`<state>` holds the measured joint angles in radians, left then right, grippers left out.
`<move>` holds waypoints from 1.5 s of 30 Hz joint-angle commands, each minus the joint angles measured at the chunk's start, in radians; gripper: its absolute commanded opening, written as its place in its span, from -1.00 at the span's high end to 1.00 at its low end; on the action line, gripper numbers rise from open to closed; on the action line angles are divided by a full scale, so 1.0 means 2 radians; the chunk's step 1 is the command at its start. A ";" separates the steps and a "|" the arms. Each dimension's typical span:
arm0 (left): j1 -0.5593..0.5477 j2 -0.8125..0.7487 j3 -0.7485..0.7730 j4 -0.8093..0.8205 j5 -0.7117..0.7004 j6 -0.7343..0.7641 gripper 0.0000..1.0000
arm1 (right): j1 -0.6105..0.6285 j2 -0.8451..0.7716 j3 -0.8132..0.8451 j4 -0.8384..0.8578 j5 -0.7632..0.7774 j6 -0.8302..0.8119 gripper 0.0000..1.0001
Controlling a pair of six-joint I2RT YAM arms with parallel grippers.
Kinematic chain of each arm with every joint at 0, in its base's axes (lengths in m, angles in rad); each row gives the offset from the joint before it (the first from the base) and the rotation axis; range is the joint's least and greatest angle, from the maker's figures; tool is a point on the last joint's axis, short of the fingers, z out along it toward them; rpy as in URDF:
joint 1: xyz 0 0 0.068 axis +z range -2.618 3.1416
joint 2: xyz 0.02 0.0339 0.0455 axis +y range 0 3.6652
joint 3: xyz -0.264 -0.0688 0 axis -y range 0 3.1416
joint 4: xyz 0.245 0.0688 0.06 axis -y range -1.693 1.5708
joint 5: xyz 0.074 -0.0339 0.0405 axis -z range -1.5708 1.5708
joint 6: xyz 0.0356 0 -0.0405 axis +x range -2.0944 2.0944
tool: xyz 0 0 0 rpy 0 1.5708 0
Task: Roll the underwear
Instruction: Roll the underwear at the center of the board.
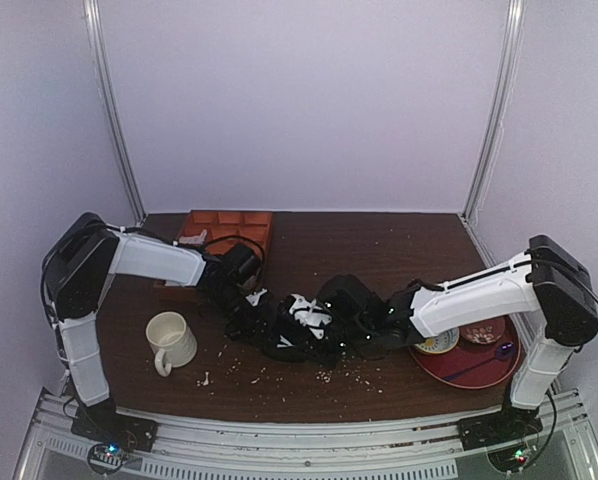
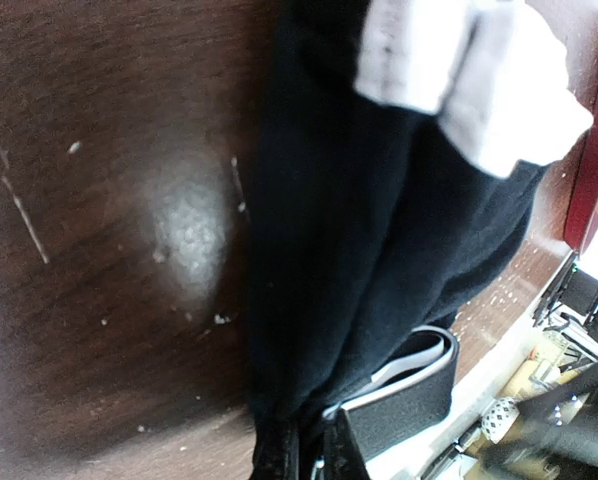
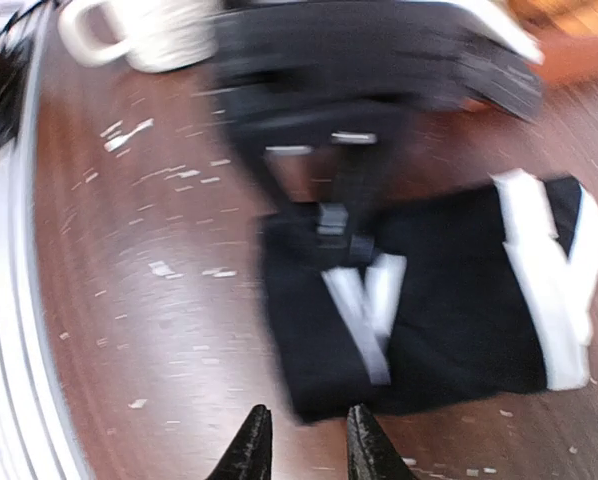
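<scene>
Black underwear [image 1: 301, 328] with white edging lies bunched on the dark wooden table, between my two grippers. My left gripper [image 2: 307, 455] is shut on a fold of the underwear's black fabric [image 2: 349, 250]. Its black waistband with a white edge [image 2: 404, 395] loops out beside the fingers. In the right wrist view the underwear [image 3: 439, 310] lies bunched and folded over, with white strips across it and my left gripper pinching its far edge. My right gripper [image 3: 304, 450] is open and empty, just above the table at the underwear's near corner. I make out only one pair for certain.
A cream mug [image 1: 170, 340] stands left of the underwear, also in the right wrist view [image 3: 139, 30]. An orange compartment tray [image 1: 226, 234] sits at the back left. A red plate [image 1: 489, 365] with a small dish is at the right. Crumbs [image 1: 344, 378] litter the table front.
</scene>
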<state>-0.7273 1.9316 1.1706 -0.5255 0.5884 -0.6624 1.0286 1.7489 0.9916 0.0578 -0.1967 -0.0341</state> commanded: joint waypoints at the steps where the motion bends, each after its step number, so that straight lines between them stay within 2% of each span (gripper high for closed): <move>1: -0.001 0.008 0.008 -0.021 0.009 -0.006 1.00 | 0.036 0.002 0.013 -0.017 0.088 -0.052 0.52; 8: -0.001 0.005 0.002 -0.010 0.012 -0.012 1.00 | 0.072 0.041 0.044 -0.015 0.134 -0.092 0.48; 33: -0.001 0.001 -0.013 0.003 0.025 -0.018 1.00 | 0.082 0.131 0.086 -0.016 0.176 -0.144 0.46; 38: -0.001 0.001 -0.014 0.006 0.028 -0.020 1.00 | 0.081 0.138 0.083 -0.008 0.197 -0.143 0.64; 43: -0.001 0.002 -0.012 0.007 0.030 -0.022 1.00 | 0.081 0.144 0.078 -0.008 0.212 -0.139 1.00; 45: -0.001 0.002 -0.013 0.007 0.031 -0.022 1.00 | 0.080 0.143 0.074 -0.006 0.210 -0.135 1.00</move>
<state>-0.7254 1.9320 1.1576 -0.5156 0.6155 -0.6975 1.1984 1.9884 1.1557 0.0662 0.1795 -0.3141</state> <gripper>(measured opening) 0.035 0.017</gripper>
